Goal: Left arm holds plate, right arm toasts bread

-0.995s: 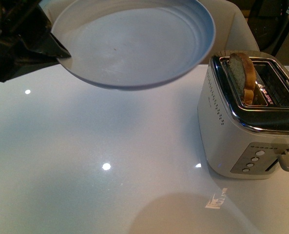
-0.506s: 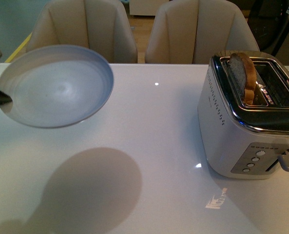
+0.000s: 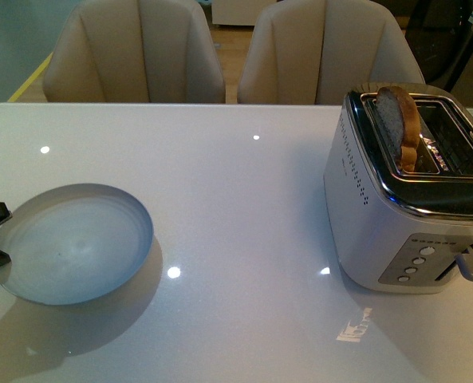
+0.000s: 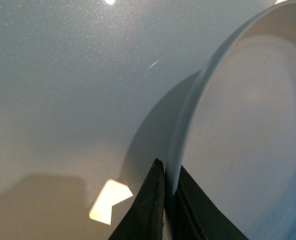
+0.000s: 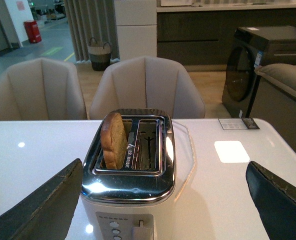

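plate (image 3: pixel 72 243): low over table (image 3: pixel 244 207), well left of toaster (image 3: pixel 407 199)
left gripper (image 4: pixel 167 207): fingers clamped on plate rim
bread (image 3: pixel 397 120): upright in toaster's left slot
right gripper (image 5: pixel 167 205): fingers wide apart, holding nothing

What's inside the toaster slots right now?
One bread slice stands in one slot of the toaster, sticking up above the rim. The other slot looks empty; the slot bottoms are hidden.

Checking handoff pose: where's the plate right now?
In the front view the plate is low over the table's left side, its rim pinched by the left gripper, well apart from the toaster on the right.
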Tool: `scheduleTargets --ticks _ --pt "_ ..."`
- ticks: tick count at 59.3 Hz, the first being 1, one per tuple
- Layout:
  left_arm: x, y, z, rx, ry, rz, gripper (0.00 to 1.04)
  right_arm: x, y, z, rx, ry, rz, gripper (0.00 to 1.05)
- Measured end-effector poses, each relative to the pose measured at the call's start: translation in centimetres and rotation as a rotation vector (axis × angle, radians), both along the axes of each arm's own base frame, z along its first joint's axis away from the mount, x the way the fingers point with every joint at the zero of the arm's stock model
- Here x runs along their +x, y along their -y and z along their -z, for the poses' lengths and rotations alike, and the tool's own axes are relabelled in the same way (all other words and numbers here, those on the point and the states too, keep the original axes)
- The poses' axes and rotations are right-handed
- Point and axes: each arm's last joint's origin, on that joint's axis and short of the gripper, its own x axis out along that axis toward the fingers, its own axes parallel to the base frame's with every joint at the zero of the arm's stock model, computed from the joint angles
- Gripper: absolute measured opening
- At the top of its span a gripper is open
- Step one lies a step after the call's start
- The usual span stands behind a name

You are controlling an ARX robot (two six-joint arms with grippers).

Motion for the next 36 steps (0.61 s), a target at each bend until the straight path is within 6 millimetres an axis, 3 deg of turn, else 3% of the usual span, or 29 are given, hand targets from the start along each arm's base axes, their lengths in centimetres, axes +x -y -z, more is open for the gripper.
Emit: scheduleTargets --ticks 29,36 --pt "-0.2 0.0 3.3 -0.055 0.000 -0.014 0.03 0.0 0.0 0.0 0.000 0.000 0.000 0.96" --pt "-0.2 0.0 3.3 -0.058 0.011 -0.020 0.19 0.0 0.0 0.0 0.000 0.000 0.000 0.96"
